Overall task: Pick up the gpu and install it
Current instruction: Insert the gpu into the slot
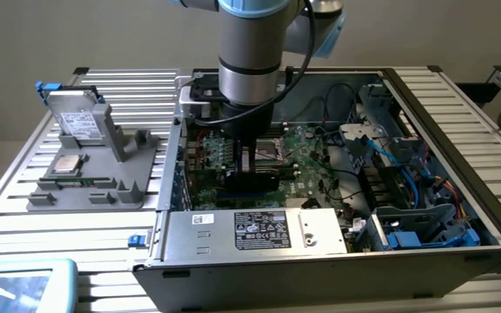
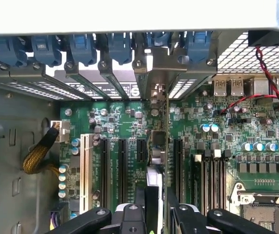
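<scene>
**One firm grip, deep inside**

In the exterior view the gripper is seen inside the open computer case, over the green circuit board, with the graphics card held as a black block. A grey tray is placed at nine o'clock from the case.

In the wrist view the fingers are closed on the graphics card, seen edge-on among black slots, its bracket at the case's rear.

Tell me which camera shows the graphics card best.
The wrist view. The graphics card runs edge-on above the slots, held in the gripper, its bracket at the case's rear wall. In the exterior view it is a dark shape beneath the arm, mostly covered.
</scene>
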Robot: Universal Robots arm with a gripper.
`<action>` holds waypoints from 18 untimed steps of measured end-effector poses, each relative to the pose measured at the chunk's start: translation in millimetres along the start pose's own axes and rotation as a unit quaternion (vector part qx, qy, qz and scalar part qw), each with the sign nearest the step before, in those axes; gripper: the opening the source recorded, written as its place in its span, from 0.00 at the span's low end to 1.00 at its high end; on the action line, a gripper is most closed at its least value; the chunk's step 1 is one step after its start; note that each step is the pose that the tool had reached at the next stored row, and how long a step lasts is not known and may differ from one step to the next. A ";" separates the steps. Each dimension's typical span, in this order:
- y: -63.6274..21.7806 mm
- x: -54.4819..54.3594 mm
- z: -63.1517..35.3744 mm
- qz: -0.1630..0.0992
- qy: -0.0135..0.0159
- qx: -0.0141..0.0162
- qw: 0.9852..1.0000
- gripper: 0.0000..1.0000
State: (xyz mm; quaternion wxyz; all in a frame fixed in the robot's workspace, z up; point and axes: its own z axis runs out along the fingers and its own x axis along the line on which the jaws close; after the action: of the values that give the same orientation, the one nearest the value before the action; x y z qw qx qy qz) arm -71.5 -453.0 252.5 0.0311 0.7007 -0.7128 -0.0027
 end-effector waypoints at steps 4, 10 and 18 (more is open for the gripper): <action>0.0 0.9 0.0 0.000 -0.001 0.000 1.000 0.27; 0.0 1.0 0.0 0.000 -0.002 0.000 1.000 0.27; 0.4 1.3 0.0 0.000 -0.005 -0.002 1.000 0.27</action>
State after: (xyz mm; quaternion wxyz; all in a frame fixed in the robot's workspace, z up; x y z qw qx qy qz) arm -71.9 -454.3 252.5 0.0288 0.7008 -0.7127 -0.0074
